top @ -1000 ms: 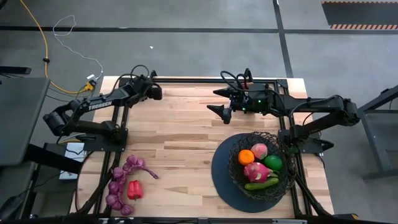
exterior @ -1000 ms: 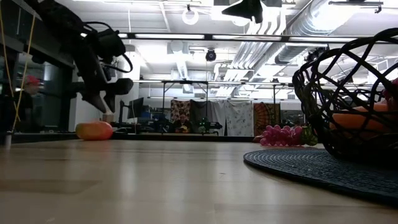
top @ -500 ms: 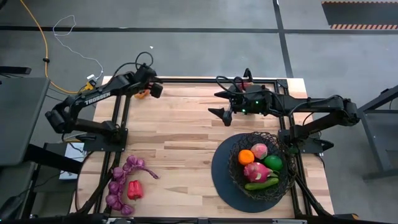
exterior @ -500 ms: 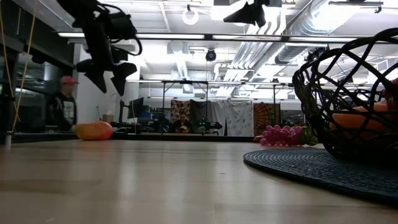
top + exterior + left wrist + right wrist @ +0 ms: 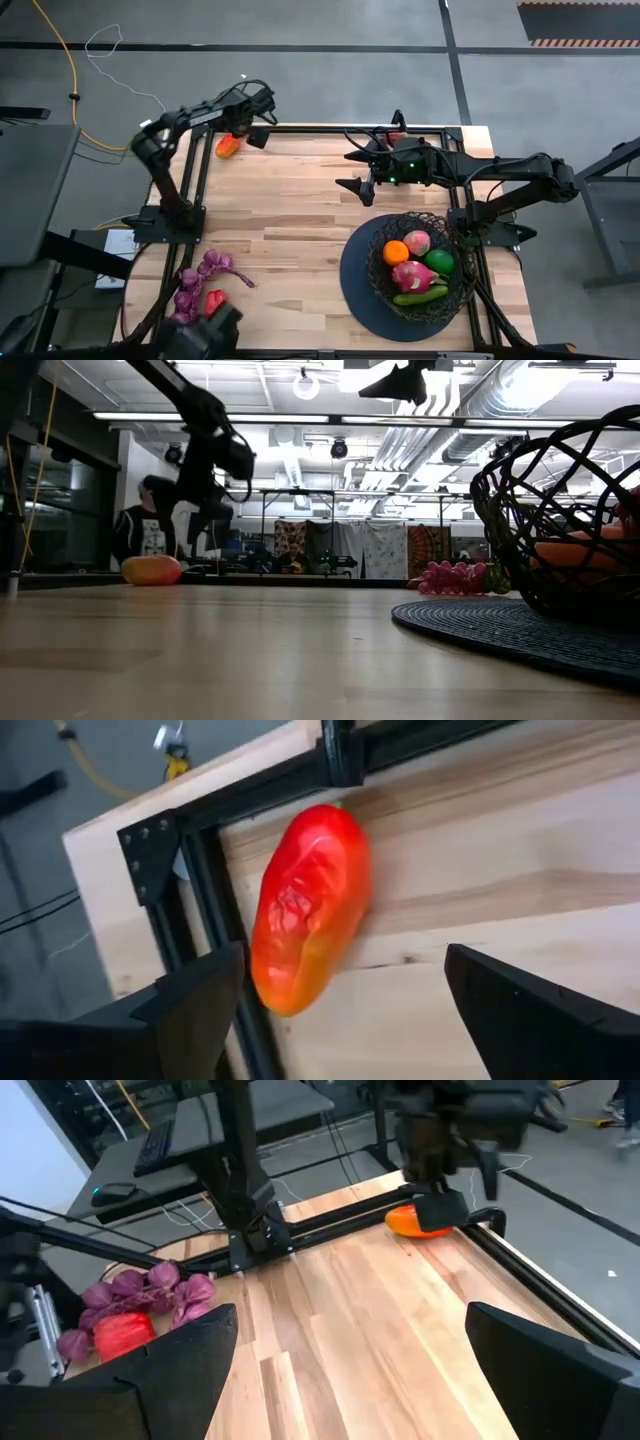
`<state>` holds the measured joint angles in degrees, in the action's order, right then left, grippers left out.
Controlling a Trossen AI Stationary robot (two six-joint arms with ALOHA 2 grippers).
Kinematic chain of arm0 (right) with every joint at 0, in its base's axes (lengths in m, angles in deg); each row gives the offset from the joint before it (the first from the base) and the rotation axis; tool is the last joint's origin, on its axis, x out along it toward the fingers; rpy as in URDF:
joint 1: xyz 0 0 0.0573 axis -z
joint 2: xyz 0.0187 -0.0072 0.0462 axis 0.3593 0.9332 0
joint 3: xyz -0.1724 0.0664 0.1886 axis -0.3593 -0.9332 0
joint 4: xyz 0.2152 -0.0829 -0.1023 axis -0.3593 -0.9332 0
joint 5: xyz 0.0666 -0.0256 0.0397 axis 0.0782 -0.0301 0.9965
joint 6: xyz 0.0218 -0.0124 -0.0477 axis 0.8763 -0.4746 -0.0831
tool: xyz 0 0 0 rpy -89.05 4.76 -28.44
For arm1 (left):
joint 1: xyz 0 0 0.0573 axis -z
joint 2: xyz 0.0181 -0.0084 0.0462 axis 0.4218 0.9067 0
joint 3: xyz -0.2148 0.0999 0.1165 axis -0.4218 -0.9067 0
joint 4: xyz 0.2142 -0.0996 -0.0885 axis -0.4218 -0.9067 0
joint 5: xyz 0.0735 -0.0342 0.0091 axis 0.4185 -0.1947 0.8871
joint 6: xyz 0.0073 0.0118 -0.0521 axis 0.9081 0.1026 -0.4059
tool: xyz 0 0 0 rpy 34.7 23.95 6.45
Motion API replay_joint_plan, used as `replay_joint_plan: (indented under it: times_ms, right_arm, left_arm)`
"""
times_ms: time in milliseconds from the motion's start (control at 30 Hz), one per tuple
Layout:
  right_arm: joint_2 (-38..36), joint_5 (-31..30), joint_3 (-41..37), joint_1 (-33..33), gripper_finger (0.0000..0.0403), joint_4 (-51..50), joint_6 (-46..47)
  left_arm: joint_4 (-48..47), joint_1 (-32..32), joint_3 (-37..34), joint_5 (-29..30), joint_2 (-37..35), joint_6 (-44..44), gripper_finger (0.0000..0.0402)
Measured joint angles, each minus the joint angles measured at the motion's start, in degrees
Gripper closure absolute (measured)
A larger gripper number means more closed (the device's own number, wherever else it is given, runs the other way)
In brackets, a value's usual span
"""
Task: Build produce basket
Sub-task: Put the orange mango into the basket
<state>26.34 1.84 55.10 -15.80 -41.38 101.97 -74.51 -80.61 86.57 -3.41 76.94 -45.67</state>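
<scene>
The wire-mesh basket [image 5: 420,266] on its dark round disc base [image 5: 355,285] serves as the landmark. It already holds 5 pieces of produce: an orange [image 5: 396,251], a peach [image 5: 417,242], a green ball [image 5: 439,261], a pink dragon fruit [image 5: 410,276] and a green cucumber [image 5: 421,296]. That looks like well over half of the job done.

What remains lies well apart from the basket. At the table's near corner on the basket's left sits the string of purple onions with a red pepper [image 5: 213,301] tucked against them, partly hidden by a dark blurred shape at the picture's edge. At the far corner, diagonally across from the basket, lies a red-orange pepper [image 5: 307,907] resting against the black frame rail [image 5: 210,900].

The left gripper [image 5: 243,128] hangs just over that far pepper, its jaws spread wide and empty, with the pepper lying between and ahead of the 2 fingers in the wrist view but not touched. The right gripper [image 5: 352,168] waits above the bare wood just beyond the basket's far rim, jaws also wide apart and holding nothing.

My judgement: at least 4 items are left, namely the far pepper, the near pepper, the onions and the pink grapes at the far edge behind the right arm. In the low view a person [image 5: 145,532] stands in the room beyond the table.
</scene>
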Motion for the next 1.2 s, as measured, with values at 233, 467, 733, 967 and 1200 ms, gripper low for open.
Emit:
replay_joint_plan:
  times_ms: [233,467,733,967,1200]
  right_arm:
    - [0.0,0.0,0.0,-0.1,0.0021,-0.9,1.4]
    - [0.0,0.0,0.0,-0.1,0.0022,-3.3,3.0]
    - [0.0,0.0,0.0,-0.2,0.0022,-3.4,5.3]
    - [0.0,0.0,0.0,-0.2,0.0022,-3.3,7.1]
    - [0.0,0.0,0.0,-0.2,0.0022,-3.3,7.5]
  left_arm:
    - [-7.1,-3.1,6.6,1.6,10.1,3.0,0.0071]
    - [-8.1,-6.2,7.6,-0.1,13.8,3.6,0.0071]
    - [-6.7,-7.3,7.6,-3.9,18.7,4.1,0.0072]
    - [-6.2,-7.3,7.7,-7.3,20.5,7.0,0.0072]
    - [-8.2,-7.3,7.7,-8.8,20.5,10.2,0.0104]
